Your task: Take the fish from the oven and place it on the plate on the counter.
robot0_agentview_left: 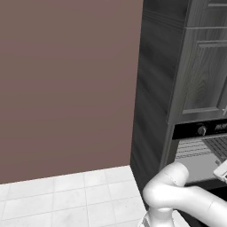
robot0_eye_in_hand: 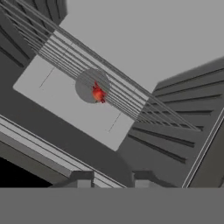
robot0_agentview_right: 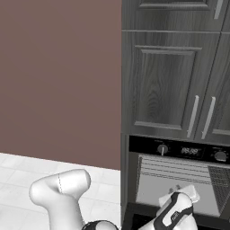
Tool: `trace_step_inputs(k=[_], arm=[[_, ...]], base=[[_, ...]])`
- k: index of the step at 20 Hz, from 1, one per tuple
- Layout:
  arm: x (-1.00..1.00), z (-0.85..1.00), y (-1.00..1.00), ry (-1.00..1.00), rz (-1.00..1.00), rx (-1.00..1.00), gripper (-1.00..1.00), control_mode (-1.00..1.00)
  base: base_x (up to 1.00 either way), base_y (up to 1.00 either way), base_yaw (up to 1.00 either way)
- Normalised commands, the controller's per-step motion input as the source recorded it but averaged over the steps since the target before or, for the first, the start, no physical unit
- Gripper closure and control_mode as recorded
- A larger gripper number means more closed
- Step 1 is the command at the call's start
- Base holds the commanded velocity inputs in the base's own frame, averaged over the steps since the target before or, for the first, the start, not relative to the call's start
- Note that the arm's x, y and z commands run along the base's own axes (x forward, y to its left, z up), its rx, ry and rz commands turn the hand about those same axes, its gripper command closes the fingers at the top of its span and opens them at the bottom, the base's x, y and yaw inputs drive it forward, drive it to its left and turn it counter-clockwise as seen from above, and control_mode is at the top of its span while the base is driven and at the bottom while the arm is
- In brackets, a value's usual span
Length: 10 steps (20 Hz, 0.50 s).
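The black oven [robot0_agentview_right: 179, 150] stands open under the dark cabinets, and its grey cavity shows in both base views. In the hand view the small red-orange fish [robot0_eye_in_hand: 98, 93] lies on a wire rack [robot0_eye_in_hand: 131, 87] inside, well ahead of the fingertips. My gripper [robot0_eye_in_hand: 112, 178] is at the oven's mouth with its two dark tips apart and nothing between them. The wrist [robot0_agentview_right: 173, 213] reaches in front of the oven opening. The plate and the counter are out of view.
Dark grey wood-grain cabinets [robot0_agentview_right: 166, 76] with metal bar handles [robot0_agentview_right: 193, 117] rise above the oven. A plain brown wall [robot0_agentview_left: 66, 80] and white tiled floor [robot0_agentview_left: 66, 195] lie to the left. Ribbed oven side walls [robot0_eye_in_hand: 170, 131] flank the rack.
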Motion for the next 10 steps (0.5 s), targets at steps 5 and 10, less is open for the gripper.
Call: trace_step_inputs(k=[5, 10], arm=[[0.09, -0.01, -0.09, -0.1, 0.0, 0.03, -1.0, -1.0], [0.01, 0.0, -0.07, -0.09, 0.0, 0.0, -1.0, -1.0]], base=[[0.0, 0.0, 0.0], [0.0, 0.0, 0.0]])
